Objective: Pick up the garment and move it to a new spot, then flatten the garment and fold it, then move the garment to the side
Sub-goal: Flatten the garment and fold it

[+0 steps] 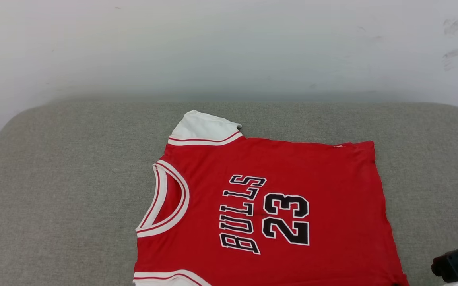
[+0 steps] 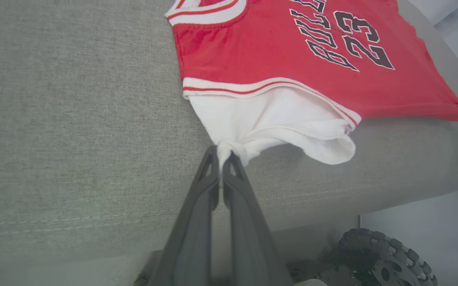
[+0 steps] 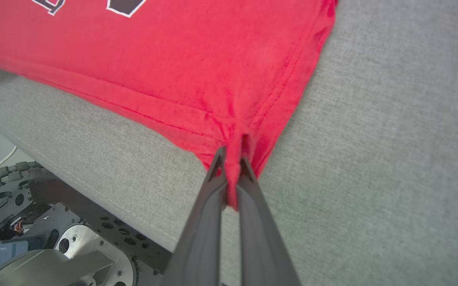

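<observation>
Flattening is judged in hand: the garment point(image 1: 276, 190) is clamped, sleeve and hem, by left claw point(image 2: 222, 157) and right claw point(image 3: 233, 163), so even tension is needed.

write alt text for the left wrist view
The left hand, shut, pinches the white sleeve of a red Bulls 23 jersey lying on a grey fabric cushion. A dark wheel shows at lower right.

The hem corner of the red jersey point(image 3: 181, 59) is pinched between the closed fingers of the right hand point(image 3: 233, 159) at the centre. The cloth is spread toward 11 o'clock over the grey bench point(image 3: 392, 159). A wheeled base point(image 3: 10, 190) is seen at 8 o'clock.
</observation>
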`<state>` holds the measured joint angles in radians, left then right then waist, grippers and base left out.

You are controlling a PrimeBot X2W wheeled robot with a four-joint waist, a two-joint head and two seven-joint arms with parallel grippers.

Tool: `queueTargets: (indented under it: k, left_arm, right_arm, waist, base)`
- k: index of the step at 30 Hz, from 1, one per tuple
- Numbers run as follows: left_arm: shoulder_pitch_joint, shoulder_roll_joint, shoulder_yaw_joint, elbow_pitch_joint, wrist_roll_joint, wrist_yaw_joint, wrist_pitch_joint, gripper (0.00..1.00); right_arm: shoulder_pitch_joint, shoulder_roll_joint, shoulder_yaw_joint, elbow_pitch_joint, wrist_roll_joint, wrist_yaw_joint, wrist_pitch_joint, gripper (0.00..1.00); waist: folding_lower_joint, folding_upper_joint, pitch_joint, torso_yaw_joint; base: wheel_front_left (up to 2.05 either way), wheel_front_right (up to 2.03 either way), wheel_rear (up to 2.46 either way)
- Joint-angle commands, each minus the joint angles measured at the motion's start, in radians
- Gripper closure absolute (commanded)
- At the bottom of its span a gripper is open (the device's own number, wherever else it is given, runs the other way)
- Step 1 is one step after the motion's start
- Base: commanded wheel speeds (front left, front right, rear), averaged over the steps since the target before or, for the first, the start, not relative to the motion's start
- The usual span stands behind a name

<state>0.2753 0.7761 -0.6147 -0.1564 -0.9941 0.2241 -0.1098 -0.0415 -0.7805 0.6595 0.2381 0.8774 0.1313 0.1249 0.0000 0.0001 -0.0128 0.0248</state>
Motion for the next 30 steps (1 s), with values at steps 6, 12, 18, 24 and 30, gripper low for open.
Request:
queueTargets:
  k: [6,12,18,24,30]
  left_arm:
    - [-0.106,-0.008,-0.013,0.009,0.089,-0.018,-0.023,1.00]
    - [-0.240,0.000,-0.012,0.032,0.153,-0.054,-0.008,1.00]
    - [-0.379,0.011,-0.010,0.086,0.192,-0.105,0.027,1.00]
    - [-0.514,-0.005,-0.005,0.169,0.211,-0.159,0.047,1.00]
    - [-0.647,-0.029,-0.006,0.282,0.234,-0.220,0.049,1.00]
  right_arm:
    - [0.022,0.027,-0.086,-0.048,-0.022,-0.001,0.018,1.00]
    - [0.003,0.048,-0.164,-0.085,-0.036,-0.001,0.041,1.00]
    - [-0.041,0.071,-0.210,-0.110,-0.059,-0.001,0.068,1.00]
    - [-0.117,0.105,-0.224,-0.102,-0.074,-0.001,0.081,1.00]
    - [-0.208,0.138,-0.217,-0.068,-0.087,-0.001,0.088,1.00]
  waist:
    - [0.0000,-0.0001,0.002,-0.002]
    - [0.0000,-0.0001,0.016,-0.016]
    - [0.0000,-0.0001,0.070,-0.042]
    - [0.0000,-0.0001,0.153,-0.067]
    - [0.0000,-0.0001,0.243,-0.078]
  base:
    - [0.00,0.00,0.00]
    - [0.00,0.00,0.00]
    - [0.00,0.00,0.00]
    - [0.00,0.00,0.00]
    - [0.00,0.00,0.00]
